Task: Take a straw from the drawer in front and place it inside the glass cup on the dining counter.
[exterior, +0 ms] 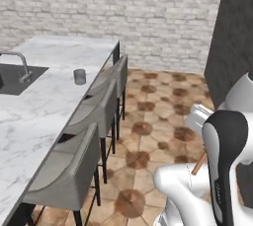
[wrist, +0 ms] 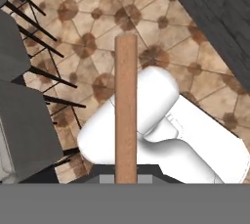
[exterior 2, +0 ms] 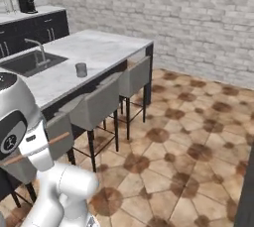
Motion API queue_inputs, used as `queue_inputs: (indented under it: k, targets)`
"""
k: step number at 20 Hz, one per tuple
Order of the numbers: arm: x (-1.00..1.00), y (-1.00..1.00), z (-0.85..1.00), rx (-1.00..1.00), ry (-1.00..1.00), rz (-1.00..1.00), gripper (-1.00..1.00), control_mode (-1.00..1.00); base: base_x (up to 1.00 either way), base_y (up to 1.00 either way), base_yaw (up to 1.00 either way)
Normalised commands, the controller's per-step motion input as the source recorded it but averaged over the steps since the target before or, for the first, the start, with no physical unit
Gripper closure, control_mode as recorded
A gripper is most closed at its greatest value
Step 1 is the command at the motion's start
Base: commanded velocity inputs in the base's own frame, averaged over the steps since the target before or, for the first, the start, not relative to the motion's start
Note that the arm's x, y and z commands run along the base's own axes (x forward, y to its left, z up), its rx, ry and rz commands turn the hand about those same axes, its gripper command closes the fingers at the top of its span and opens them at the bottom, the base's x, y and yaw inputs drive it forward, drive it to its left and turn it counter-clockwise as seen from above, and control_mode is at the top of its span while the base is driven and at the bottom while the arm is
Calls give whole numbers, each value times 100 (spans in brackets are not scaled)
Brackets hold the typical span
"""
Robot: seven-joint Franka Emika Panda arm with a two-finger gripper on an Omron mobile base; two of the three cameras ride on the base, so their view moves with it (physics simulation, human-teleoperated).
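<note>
Evidently the claw [wrist: 126, 181] is clenching the straw [wrist: 126, 110] near its middle, so the thin, stiff, featherlight stick is jutting straight ahead of it. Being so slim, it is probably liable to pivot or slip, while the cup [exterior: 79, 76] is waiting well ahead on the counter [exterior: 44, 101].

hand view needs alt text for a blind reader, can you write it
A straw, orange-brown, rises from the shut hand up the middle of the picture. Below it lies brown patterned floor tile, with grey stools on dark legs at the left.

straw [exterior: 199, 163] mostly hidden behind arm, sink [exterior: 15, 79] cropped
</note>
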Motion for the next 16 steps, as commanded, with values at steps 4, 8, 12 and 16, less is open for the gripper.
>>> queue_inputs:
  k: [4, 8, 12, 16]
  targets:
    - [0, 0, 0, 0, 0, 0, 100, 100, 68, -78, 23]
    - [0, 0, 0, 0, 0, 0, 100, 100, 89, -66, 24]
    - [0, 0, 0, 0, 0, 0, 100, 100, 97, -61, 28]
    - [0, 0, 0, 0, 0, 0, 100, 100, 96, -62, 35]
